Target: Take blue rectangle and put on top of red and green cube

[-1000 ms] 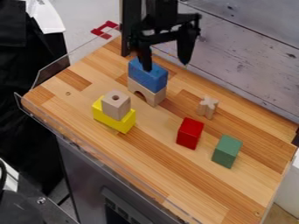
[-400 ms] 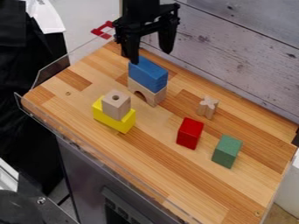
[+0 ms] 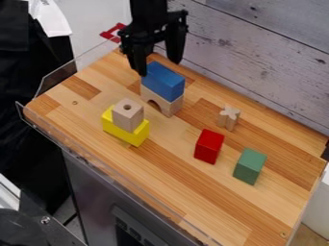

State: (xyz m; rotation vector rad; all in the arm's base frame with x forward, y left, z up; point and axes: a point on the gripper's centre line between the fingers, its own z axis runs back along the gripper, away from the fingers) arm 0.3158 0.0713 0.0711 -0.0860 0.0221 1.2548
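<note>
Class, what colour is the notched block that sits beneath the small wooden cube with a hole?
The notched block is yellow, as the camera view shows.

- A black robot arm (image 3: pixel 148 13) drops in from the top of the view over the far edge of the worktop (image 3: pixel 164 166), near its upper-left corner.
- Its gripper (image 3: pixel 158 68) hangs fingertips down, two dark fingers (image 3: pixel 174 45) parted, one tip lower in view than the other.
</note>
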